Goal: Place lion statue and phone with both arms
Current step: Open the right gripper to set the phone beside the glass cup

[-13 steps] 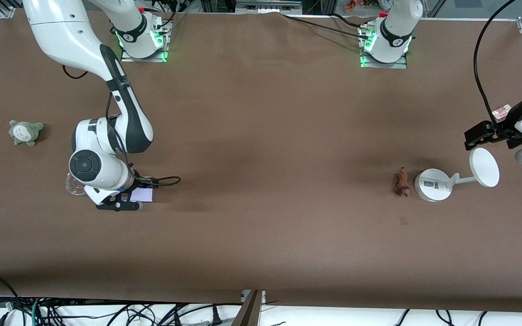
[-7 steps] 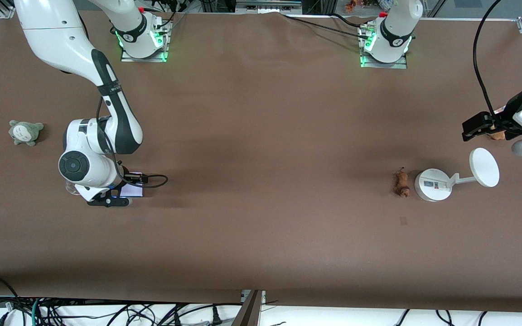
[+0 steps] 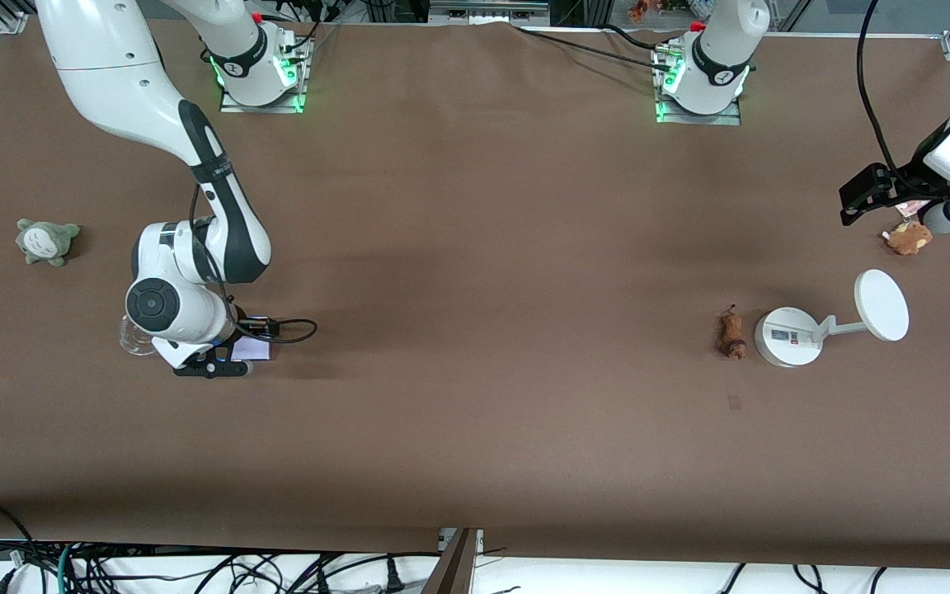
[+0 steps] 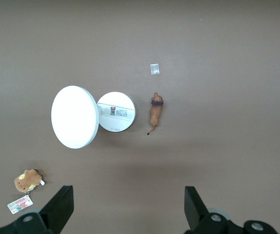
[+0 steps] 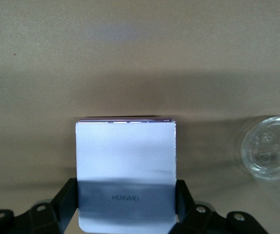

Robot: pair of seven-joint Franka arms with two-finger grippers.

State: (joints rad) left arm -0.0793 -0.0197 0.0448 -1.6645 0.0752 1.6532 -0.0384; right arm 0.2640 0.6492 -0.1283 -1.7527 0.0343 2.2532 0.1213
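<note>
Left hand (image 3: 854, 202) higher, off brown plush (image 3: 906, 239)

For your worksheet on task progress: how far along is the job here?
Nothing looks placed yet. In hand: the right gripper is shut on the phone, beside a clear glass. Left to do: the lion lies untouched beside the white stand; the left gripper hangs open above that end of the table.
</note>
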